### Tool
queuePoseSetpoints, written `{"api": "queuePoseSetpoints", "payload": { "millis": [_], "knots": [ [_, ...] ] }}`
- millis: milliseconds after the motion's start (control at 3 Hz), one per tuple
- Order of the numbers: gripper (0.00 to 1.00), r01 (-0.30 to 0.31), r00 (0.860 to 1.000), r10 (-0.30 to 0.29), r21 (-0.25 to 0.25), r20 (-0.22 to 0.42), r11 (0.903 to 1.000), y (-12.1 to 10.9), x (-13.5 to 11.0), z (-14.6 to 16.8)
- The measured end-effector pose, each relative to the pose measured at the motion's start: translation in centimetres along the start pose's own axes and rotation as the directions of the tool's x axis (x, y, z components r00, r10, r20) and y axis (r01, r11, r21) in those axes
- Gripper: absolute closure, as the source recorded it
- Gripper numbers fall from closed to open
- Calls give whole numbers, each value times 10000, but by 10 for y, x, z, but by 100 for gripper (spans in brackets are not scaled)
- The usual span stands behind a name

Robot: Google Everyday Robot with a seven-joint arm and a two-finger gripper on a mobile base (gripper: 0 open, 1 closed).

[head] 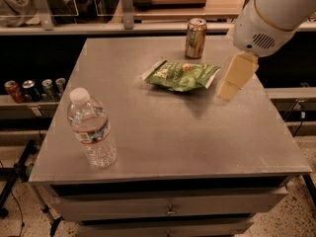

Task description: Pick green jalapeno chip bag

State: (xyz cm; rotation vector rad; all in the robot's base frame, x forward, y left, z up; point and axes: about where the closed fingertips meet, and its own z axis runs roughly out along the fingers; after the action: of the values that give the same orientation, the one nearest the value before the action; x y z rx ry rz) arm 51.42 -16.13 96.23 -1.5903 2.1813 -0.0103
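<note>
The green jalapeno chip bag [181, 75] lies flat on the grey table [168, 132], toward the back middle, its white edge at the left end. The gripper [236, 77] hangs from the white arm at the upper right, just right of the bag's right end and above the table. It holds nothing that I can see.
A gold-green drink can [195, 38] stands upright just behind the bag. A clear water bottle [92, 128] stands at the table's front left. Several cans [34, 89] sit on a low shelf to the left. A rail and wooden board lie behind the table.
</note>
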Motion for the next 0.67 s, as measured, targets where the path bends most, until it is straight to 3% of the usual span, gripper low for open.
{"api": "queuePoseSetpoints", "payload": {
  "millis": [667],
  "knots": [
    [0, -1528, 9871, 1511, 295, 526, 9878, -34, -26, 76]
  ]
}}
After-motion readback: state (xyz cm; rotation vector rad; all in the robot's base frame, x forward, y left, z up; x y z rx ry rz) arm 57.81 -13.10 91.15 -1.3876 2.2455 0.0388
